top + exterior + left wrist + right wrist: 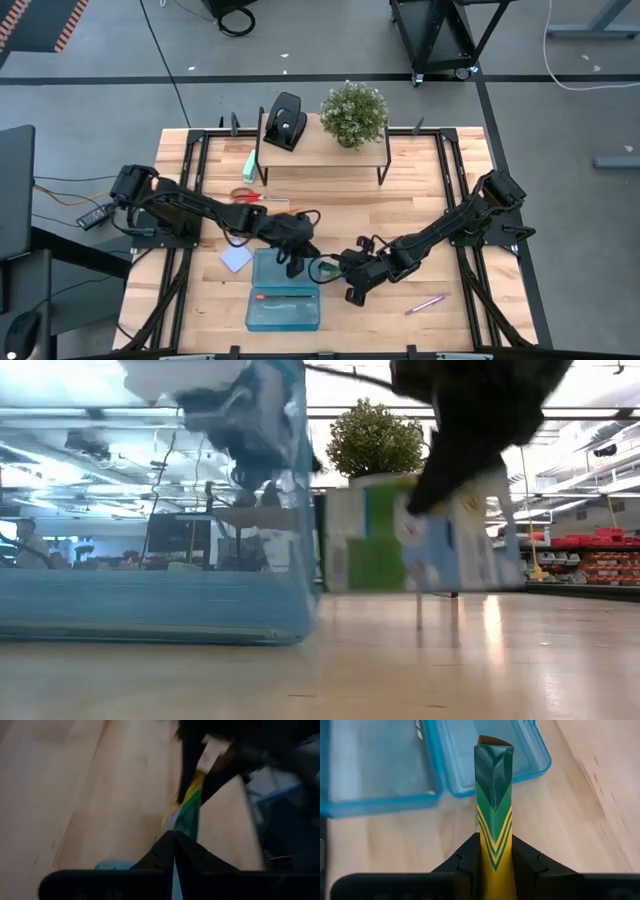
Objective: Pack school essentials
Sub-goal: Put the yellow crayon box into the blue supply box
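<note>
The yellow-green crayon box [494, 805], a slim cardboard carton with green chevrons on yellow, is gripped between the fingers of the right gripper [495, 852], which are closed narrowly against its two flat sides. It is held just beside the translucent blue plastic pencil case [283, 292], whose lid lies open on the wooden table [420, 190]; in the right wrist view the carton's far end is seen reaching over the case's rim. The left gripper [174, 842] is seen with its fingers pressed together and nothing between them, near the same carton, close above the case.

Several risks can be judged from this. The carton is held by one end only, so it could be pivoted or slid out of the grip if the rim is struck on the way in. The open flap at its far end could be caught on the case wall. The two grippers are crowded together, so a collision could be caused by any sideways move. The light case could also be pushed across the table.
</note>
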You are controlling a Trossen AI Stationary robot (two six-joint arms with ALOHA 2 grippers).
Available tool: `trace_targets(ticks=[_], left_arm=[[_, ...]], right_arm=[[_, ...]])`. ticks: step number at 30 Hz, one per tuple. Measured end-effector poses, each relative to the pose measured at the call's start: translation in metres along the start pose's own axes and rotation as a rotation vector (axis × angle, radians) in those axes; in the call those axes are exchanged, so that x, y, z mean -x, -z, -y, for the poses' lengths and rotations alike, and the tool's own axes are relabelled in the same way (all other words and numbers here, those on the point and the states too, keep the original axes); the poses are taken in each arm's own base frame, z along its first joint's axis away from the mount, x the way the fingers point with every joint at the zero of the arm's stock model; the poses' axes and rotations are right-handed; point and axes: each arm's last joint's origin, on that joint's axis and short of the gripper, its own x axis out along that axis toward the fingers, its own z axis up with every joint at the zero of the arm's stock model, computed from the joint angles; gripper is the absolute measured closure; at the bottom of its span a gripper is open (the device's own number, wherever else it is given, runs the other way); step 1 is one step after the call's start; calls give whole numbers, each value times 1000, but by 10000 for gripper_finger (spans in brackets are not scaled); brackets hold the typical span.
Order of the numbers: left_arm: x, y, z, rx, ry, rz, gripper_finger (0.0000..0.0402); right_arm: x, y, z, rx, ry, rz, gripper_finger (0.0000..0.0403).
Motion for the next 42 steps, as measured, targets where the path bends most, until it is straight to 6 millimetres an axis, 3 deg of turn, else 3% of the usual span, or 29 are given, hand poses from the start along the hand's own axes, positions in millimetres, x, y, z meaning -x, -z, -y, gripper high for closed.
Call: trace_targets(ticks=[5,11,14,19,26,39,42], left_arm=[[31,-19,15,6,67,-36,387],[87,-35,24,16,-37,-130,395],[104,-37,29,5,-43,-102,386],[104,-29,42,-25,-4,-119,383],[97,-35,60,24,15,23,395],[101,-20,51,30,-108,-110,396],[97,-26,54,31,-73,-52,389]], right_arm=[[16,-24,-13,11,-31,38,318],[37,-45,-21,20,5,48,316],[45,-55,-24,22,-6,84,316],[52,-70,-25,0,-18,124,315],[53,-80,-20,-27,-13,151,315],[53,-80,-22,-12,-39,149,317],[53,-81,-23,-7,-42,156,317]])
